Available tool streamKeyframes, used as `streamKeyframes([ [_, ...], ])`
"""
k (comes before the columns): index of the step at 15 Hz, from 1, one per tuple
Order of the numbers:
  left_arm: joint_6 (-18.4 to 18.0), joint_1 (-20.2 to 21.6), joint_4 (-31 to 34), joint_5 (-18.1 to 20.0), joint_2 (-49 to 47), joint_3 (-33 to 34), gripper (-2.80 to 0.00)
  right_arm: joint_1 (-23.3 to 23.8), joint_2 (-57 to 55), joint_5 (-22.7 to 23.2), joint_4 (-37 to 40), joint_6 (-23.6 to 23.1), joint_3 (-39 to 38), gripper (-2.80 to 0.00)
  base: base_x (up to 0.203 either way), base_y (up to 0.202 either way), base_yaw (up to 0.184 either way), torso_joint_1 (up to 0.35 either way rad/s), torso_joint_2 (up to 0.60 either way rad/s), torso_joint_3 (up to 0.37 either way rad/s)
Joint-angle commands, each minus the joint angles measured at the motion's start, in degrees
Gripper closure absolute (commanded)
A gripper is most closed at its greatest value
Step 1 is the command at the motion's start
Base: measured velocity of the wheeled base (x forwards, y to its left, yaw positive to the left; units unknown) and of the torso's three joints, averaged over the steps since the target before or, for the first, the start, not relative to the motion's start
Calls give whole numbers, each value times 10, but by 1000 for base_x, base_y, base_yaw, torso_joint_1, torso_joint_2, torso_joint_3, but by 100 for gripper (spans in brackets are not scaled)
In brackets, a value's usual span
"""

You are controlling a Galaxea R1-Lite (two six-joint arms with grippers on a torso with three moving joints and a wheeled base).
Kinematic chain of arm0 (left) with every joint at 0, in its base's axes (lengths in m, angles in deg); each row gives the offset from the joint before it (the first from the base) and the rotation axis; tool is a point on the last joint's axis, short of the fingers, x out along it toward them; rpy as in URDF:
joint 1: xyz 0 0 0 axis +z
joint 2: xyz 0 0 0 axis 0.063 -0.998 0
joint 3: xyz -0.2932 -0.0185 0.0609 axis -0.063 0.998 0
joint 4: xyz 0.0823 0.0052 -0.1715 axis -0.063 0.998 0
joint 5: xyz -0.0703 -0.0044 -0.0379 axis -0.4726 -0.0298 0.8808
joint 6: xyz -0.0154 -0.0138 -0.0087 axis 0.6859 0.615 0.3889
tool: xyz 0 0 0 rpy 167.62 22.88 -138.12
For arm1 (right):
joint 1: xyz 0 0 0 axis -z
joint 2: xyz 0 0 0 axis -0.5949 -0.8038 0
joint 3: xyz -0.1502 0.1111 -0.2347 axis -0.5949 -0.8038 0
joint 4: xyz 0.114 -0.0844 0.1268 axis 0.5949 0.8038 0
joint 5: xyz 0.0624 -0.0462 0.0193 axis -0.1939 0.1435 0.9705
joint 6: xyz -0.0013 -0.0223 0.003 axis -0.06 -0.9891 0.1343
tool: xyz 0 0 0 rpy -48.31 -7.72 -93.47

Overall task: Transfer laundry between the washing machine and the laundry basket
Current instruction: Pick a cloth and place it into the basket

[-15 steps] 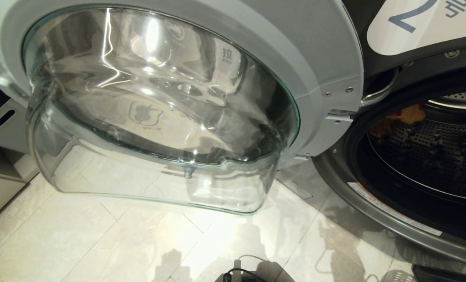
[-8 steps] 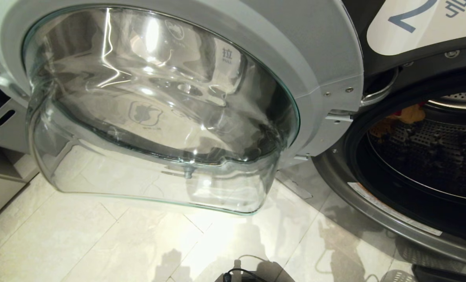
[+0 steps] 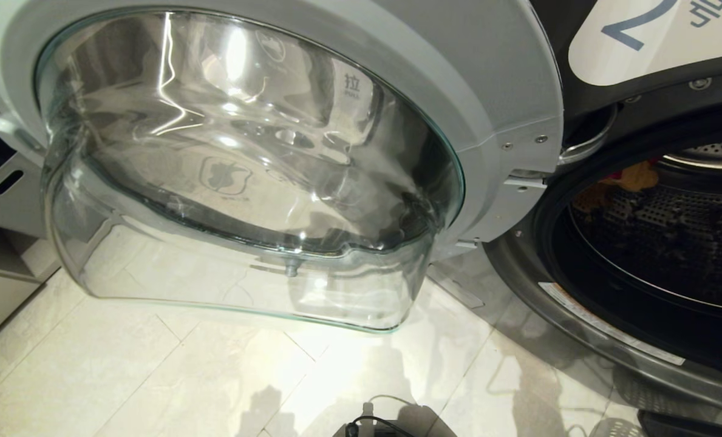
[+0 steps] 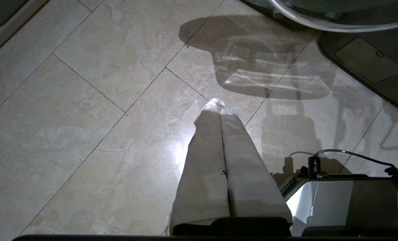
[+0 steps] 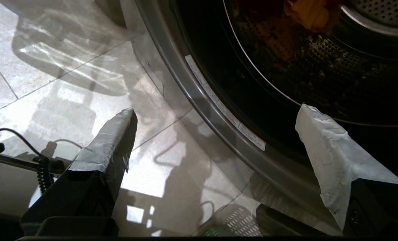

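Note:
The washing machine (image 3: 521,285) stands at the right with its round glass door (image 3: 245,170) swung wide open to the left. Deep in the dark drum lies laundry (image 3: 631,177), a mustard-yellow piece with some red (image 5: 311,13). My right gripper (image 5: 216,109) hangs open and empty just outside the lower rim of the drum opening (image 5: 225,110), pointing towards it. A green edge of the laundry basket (image 5: 217,231) shows low on the floor beneath that gripper. Over bare tiles, my left gripper (image 4: 219,103) is shut and holds nothing. Neither gripper shows in the head view.
The open door's glass bulge hangs low over the tiled floor (image 3: 154,376). A grey bin with a slot handle (image 3: 2,182) stands at the far left. My base with a black cable (image 4: 346,201) sits in front. A service flap (image 4: 369,60) marks the machine's foot.
Shadows on the floor in front of the drum opening have shifted. The machine, its door and the laundry have kept still.

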Motion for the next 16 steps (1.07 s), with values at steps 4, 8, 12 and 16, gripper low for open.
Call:
streamKeyframes([
  [4, 0, 0, 0, 0, 0, 0, 0, 12, -407, -20, -250, -32, -13, -280, 0, 0, 0, 0, 0, 0],
  [8, 0, 0, 0, 0, 0, 0, 0, -10, -690, -52, -537, -60, -57, -280, 0, 0, 0, 0, 0, 0],
  [12, 0, 0, 0, 0, 0, 0, 0, -29, -844, -109, -781, -92, -20, -280, 0, 0, 0, 0, 0, 0],
  [16, 0, 0, 0, 0, 0, 0, 0, -26, -859, -123, -784, -116, 16, -280, 0, 0, 0, 0, 0, 0],
])
